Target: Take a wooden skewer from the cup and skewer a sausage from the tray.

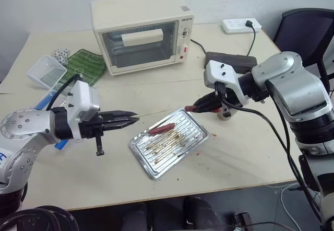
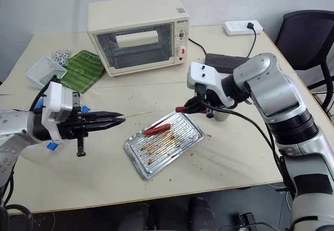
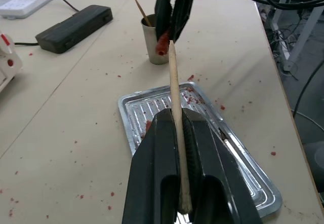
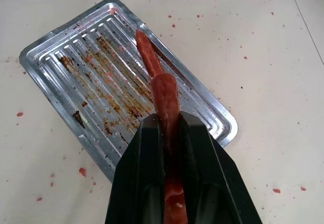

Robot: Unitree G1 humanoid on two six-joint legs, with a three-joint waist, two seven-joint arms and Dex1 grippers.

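Sausage [image 4: 164,102] slim, reddish-brown, clamped in right claw [image 4: 169,133], pale wooden skewer [image 3: 176,112] pinched in left claw [image 3: 179,133]

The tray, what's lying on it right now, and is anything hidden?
One reddish sausage lies on the tray near its far-left rim, among brown grease stains. The left wrist view shows the left gripper covering part of it, so that part cannot be checked there.

Beige table [image 1: 245,152], centre frame; plain pale wall [image 1: 47,1], top; black office chair [image 1: 302,27], upper right.
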